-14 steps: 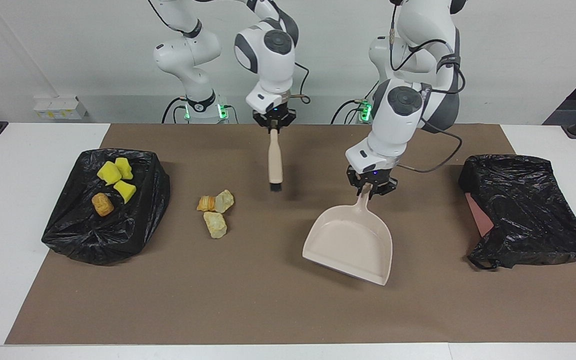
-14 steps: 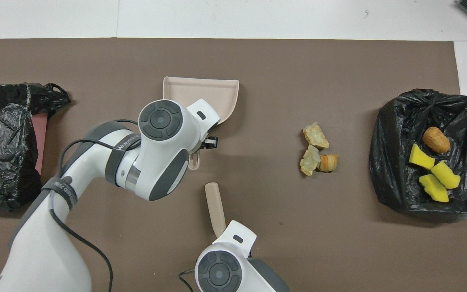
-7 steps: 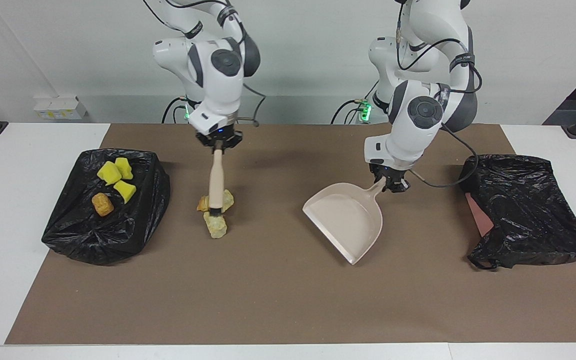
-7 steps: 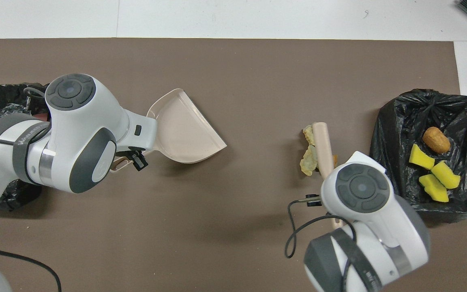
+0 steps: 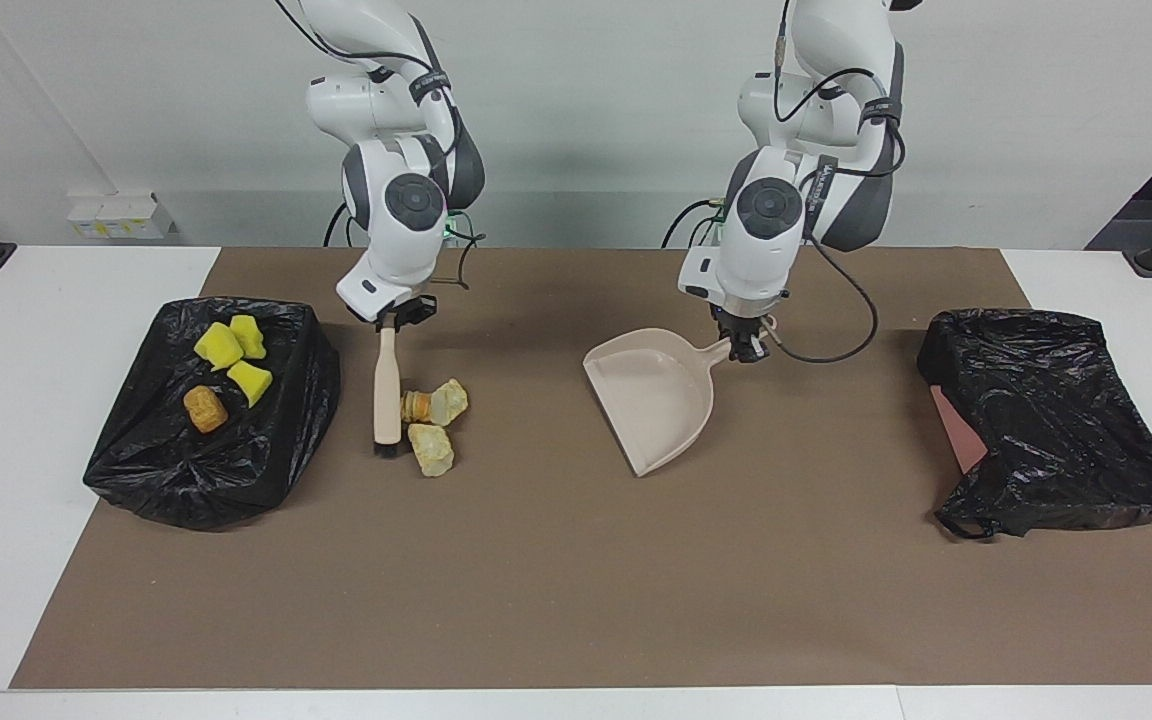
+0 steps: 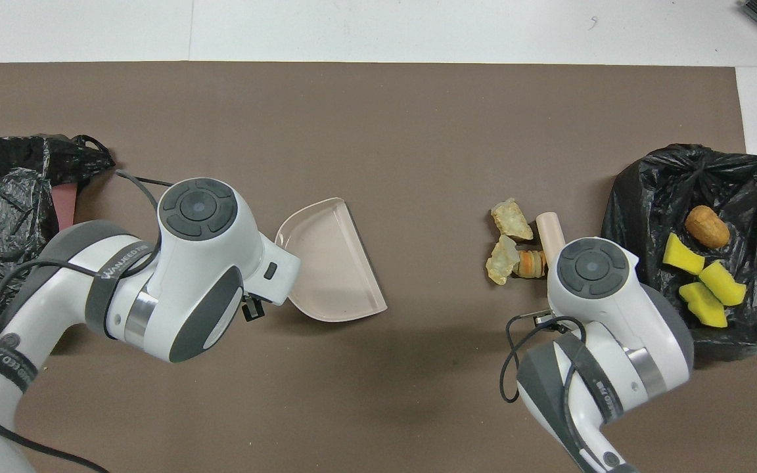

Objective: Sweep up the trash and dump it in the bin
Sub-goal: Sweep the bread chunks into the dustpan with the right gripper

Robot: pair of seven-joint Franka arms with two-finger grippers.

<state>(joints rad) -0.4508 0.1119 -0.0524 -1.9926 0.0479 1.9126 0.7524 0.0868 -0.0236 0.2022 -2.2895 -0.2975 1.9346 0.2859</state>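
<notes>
No writing reads clearly. My right gripper (image 5: 397,316) is clamped on the brush (image 5: 387,390), its bristles down on the mat just beside three pale and orange bread-like lumps (image 5: 430,418). My left gripper (image 5: 744,346) grips the beige dustpan (image 5: 654,398) by its handle. Yellow sponge chunks (image 5: 234,355) and a brown roll (image 5: 205,409) lie on the black bag (image 5: 186,470) at the right arm's end.

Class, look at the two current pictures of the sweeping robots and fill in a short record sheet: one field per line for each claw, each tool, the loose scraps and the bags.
right claw: shut on brush handle
brush: bristles down beside the loose scraps
left claw: shut on dustpan handle
dustpan: empty, away from the scraps
loose scraps: three lumps on the brown mat
bag with trash: holds yellow sponge chunks and brown roll
second black bag: at the left arm's end
</notes>
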